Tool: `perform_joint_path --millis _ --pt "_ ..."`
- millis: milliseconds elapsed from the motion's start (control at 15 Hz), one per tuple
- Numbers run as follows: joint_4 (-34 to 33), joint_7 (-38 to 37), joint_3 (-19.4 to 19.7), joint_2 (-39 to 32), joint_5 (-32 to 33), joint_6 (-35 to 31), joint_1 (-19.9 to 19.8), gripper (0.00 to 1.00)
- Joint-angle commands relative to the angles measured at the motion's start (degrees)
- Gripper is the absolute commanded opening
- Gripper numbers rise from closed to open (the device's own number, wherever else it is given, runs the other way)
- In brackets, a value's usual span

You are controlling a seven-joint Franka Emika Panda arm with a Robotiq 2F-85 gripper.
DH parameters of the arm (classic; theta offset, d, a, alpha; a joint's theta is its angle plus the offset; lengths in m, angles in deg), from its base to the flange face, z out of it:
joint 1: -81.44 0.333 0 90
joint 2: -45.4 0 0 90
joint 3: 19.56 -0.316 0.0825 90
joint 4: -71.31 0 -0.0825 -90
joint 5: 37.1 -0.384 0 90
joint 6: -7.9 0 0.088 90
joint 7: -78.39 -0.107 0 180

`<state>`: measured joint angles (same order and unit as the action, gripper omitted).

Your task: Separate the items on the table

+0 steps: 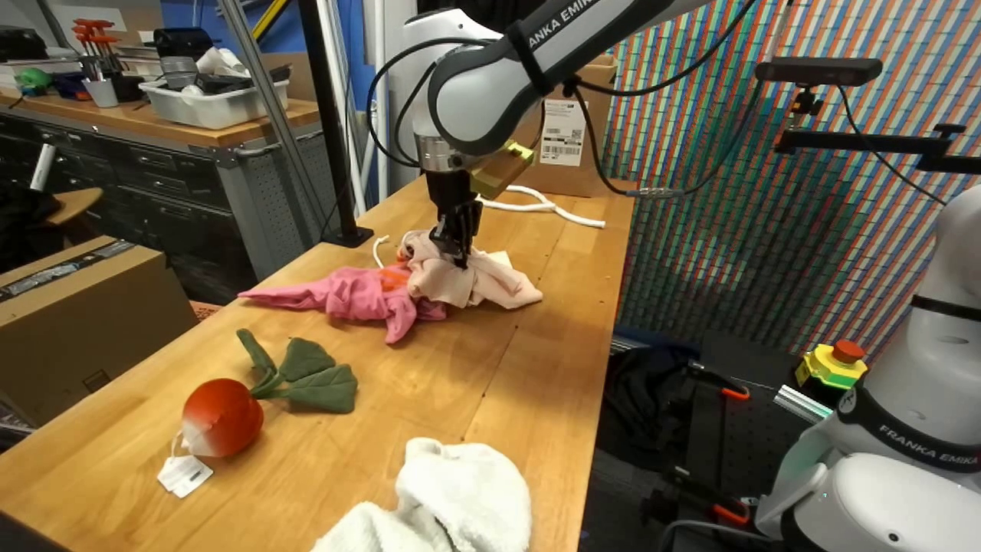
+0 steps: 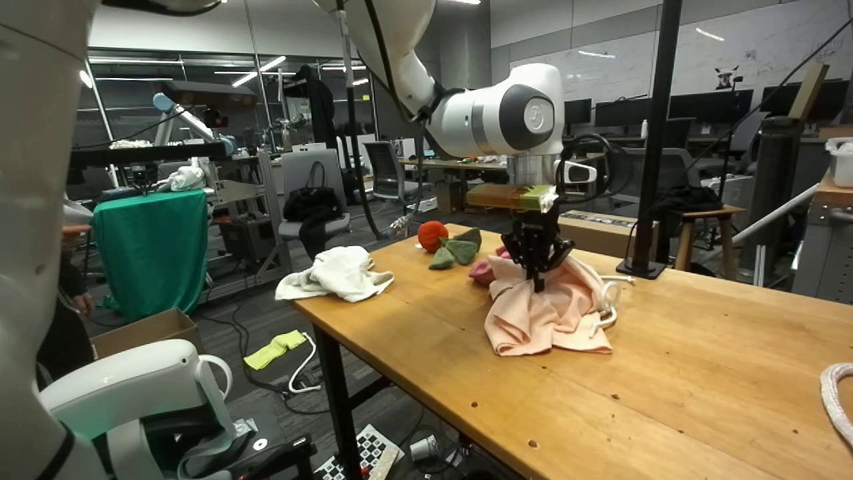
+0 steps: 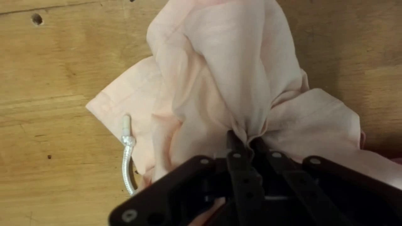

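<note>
A peach cloth (image 1: 506, 285) lies crumpled on the wooden table (image 1: 536, 399), also seen in an exterior view (image 2: 523, 323) and the wrist view (image 3: 229, 47). My gripper (image 3: 246, 141) is shut on a pinched fold of it, fingers pointing down, in both exterior views (image 1: 461, 257) (image 2: 537, 283). Most of the cloth rests on the table. A pink cloth (image 1: 356, 295) with an orange patch touches it and lies partly under it. A red plush radish (image 1: 226, 418) with green leaves (image 1: 318, 379) lies apart. A white towel (image 1: 467, 491) is bunched at the table's end.
A white cord (image 3: 126, 163) with a capped end lies against the peach cloth. Another white cord (image 1: 571, 217) lies farther along the table near a cardboard box (image 1: 575, 130). A black post (image 2: 656, 147) stands on the table edge beside the arm.
</note>
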<state>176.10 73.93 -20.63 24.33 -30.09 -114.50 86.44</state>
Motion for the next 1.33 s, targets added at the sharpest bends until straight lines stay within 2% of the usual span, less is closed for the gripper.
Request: perform_joint_path --millis 0,467,867,1267 --pt "2.26 -0.86 0.01 7.68 -0.96 6.24 -0.39 0.04" --pt "2.90 -3.04 -0.78 21.48 -0.96 14.36 -0.56 0.04" --pt "-0.74 -3.95 -1.58 27.97 -2.46 22.76 -0.82 0.04" --pt "-11.54 -5.13 -3.10 25.93 0.34 44.52 -0.57 0.04"
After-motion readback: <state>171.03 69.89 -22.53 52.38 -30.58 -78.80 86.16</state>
